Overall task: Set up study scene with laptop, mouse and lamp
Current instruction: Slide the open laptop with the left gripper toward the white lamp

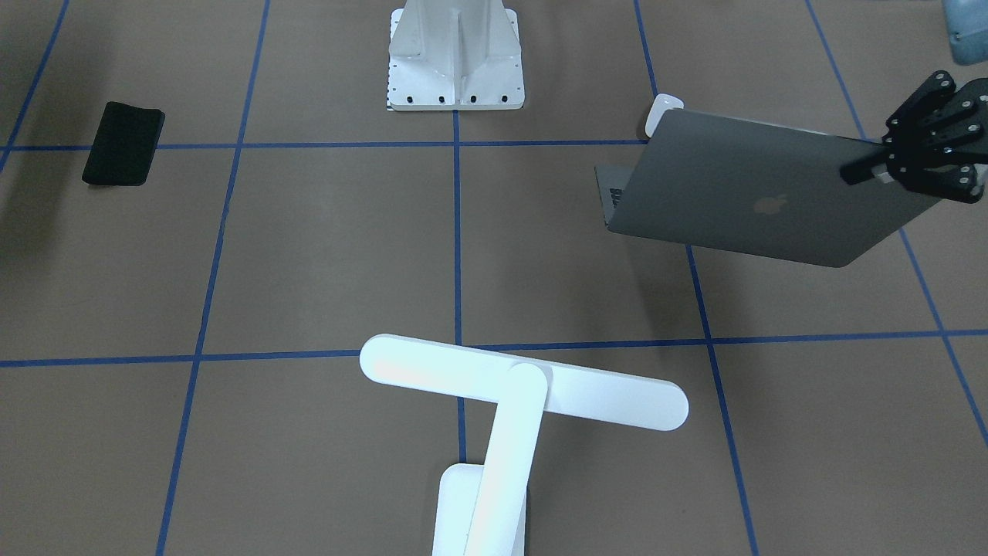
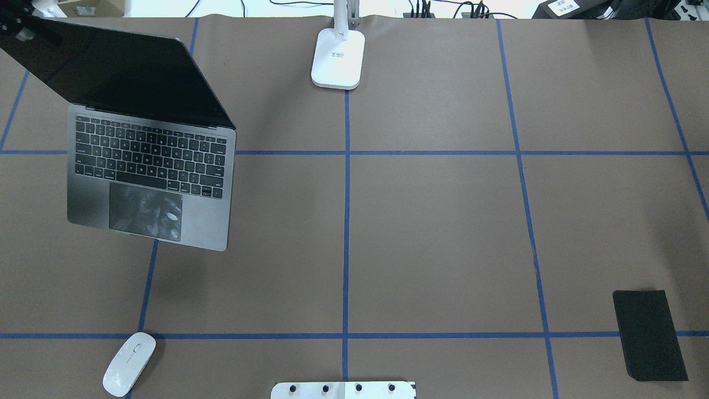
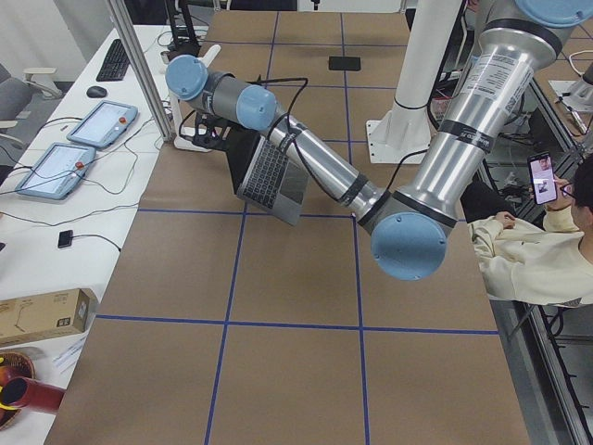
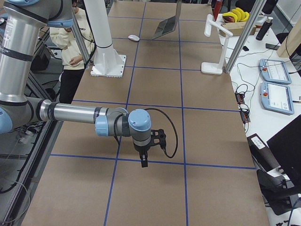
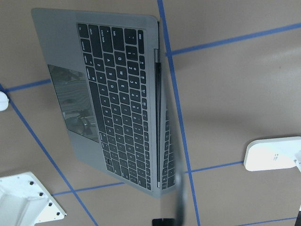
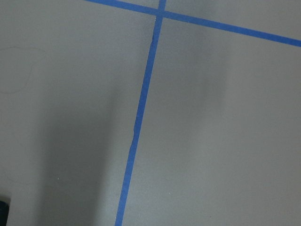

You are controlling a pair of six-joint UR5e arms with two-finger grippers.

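Note:
The space-grey laptop (image 2: 149,166) is open at the table's left, with its dark screen up and its apple-logo lid (image 1: 764,201) facing away from the robot. My left gripper (image 1: 871,167) is shut on the lid's top corner. The base looks raised and tilted over its own shadow. The white mouse (image 2: 129,363) lies near the robot's edge on the left, apart from the laptop. The white lamp (image 1: 525,382) stands at the far middle edge on its base (image 2: 338,58). My right gripper (image 4: 143,161) hangs low over bare table; it is open and empty.
A flat black pad (image 2: 649,335) lies at the near right. The white ribbed pedestal (image 1: 455,58) stands at the robot's middle edge. Blue tape lines grid the brown table (image 2: 432,233). A seated person (image 3: 528,250) is beside the table.

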